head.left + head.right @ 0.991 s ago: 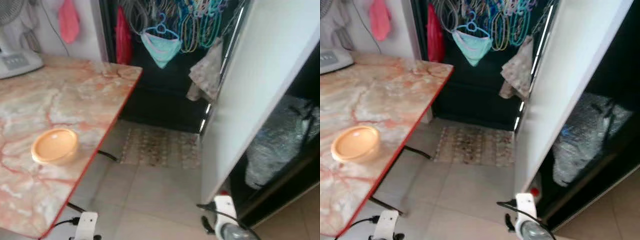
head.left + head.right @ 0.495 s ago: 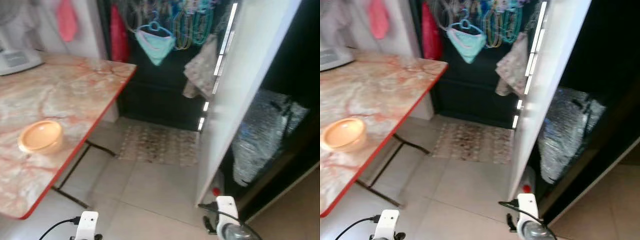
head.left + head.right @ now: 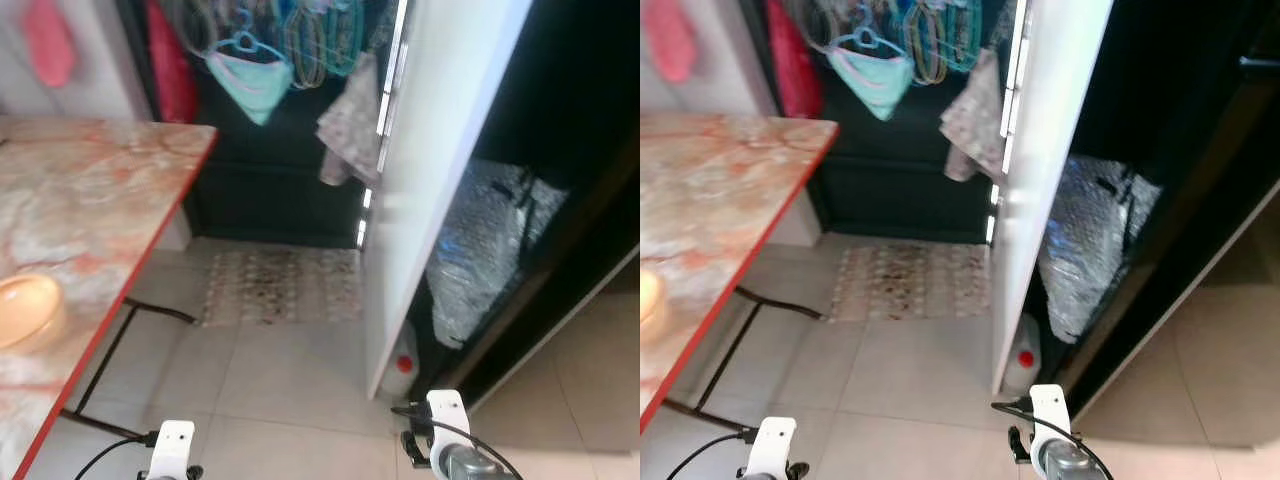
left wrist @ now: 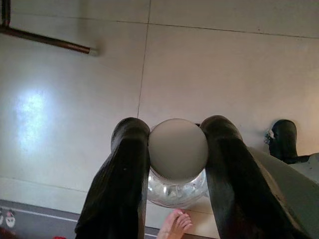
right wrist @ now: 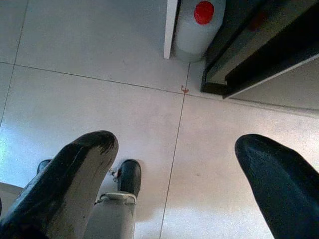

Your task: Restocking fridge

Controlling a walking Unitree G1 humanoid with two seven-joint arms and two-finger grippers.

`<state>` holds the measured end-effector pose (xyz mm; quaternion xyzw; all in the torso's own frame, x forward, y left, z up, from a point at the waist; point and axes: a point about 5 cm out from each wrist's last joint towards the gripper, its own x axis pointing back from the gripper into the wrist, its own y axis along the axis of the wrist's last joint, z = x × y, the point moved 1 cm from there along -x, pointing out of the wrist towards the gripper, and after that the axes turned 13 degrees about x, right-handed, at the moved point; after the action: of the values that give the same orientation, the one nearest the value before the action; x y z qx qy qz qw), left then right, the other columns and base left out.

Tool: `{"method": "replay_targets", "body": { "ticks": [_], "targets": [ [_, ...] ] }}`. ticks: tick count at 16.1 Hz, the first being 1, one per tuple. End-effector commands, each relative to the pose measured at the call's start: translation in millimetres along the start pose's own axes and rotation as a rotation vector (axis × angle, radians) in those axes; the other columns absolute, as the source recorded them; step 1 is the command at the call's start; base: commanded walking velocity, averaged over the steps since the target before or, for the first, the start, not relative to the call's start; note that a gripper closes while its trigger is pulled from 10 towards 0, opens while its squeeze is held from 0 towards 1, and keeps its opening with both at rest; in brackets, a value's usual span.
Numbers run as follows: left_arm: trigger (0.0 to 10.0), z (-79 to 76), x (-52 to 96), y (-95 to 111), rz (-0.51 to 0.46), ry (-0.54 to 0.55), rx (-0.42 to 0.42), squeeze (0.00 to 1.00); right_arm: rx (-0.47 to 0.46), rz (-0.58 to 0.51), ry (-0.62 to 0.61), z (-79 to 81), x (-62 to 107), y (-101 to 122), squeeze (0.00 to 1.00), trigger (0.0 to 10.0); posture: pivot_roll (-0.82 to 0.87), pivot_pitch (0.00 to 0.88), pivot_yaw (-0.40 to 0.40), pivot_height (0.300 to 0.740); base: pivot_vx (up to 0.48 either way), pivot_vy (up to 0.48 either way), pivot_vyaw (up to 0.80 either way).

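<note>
Down low, the left gripper (image 4: 172,164) clenches a grey-capped clear jar (image 4: 178,159), its body half hidden; the right gripper (image 5: 174,174) hangs spread; a red-capped jug (image 5: 199,22) stands by the fridge door (image 3: 440,150)

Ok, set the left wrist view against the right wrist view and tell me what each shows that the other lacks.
Left wrist view: the left end effector is shut on a clear jar with a grey lid; a table leg bar crosses the floor, and a person's bare toes show below.

Right wrist view: the right end effector is open and holds nothing; a white jug with a red cap stands on the floor at the foot of the fridge door.

Both share the pale tiled floor.
</note>
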<state>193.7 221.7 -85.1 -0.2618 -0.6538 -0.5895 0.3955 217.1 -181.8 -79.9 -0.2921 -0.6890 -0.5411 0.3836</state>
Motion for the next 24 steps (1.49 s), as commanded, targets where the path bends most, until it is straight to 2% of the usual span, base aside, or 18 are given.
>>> {"method": "replay_targets", "body": {
  "ticks": [1, 5, 7, 24],
  "targets": [
    [10.0, 2.8, 0.5, -3.7, 0.015, 0.007, 0.008, 0.0, 0.006, 0.009, 0.002, 0.8, -0.1, -0.5, 0.0, 10.0, 0.09, 0.0, -0.019, 0.74, 0.0, 0.0, -0.79],
    [10.0, 2.4, 0.5, -3.7, 0.015, 0.009, 0.018, 0.0, 0.019, 0.013, 0.008, 0.5, -0.1, -0.4, 0.0, 10.0, 0.09, 0.0, -0.02, 0.74, 0.0, 0.0, -0.79],
    [10.0, 2.7, 0.5, -4.1, 0.021, 0.008, 0.008, 0.0, 0.025, 0.015, 0.008, 0.6, -0.1, -0.5, 0.0, 10.0, 0.09, 0.0, -0.018, 0.74, 0.0, 0.401, -0.79],
    [10.0, 3.4, 1.0, -5.2, 0.017, -0.011, -0.007, 0.0, 0.017, 0.025, -0.002, 2.3, -0.1, -3.5, 0.0, 10.0, 0.08, 0.0, -0.002, 0.74, 0.0, 0.0, -0.79]
  ]
}}
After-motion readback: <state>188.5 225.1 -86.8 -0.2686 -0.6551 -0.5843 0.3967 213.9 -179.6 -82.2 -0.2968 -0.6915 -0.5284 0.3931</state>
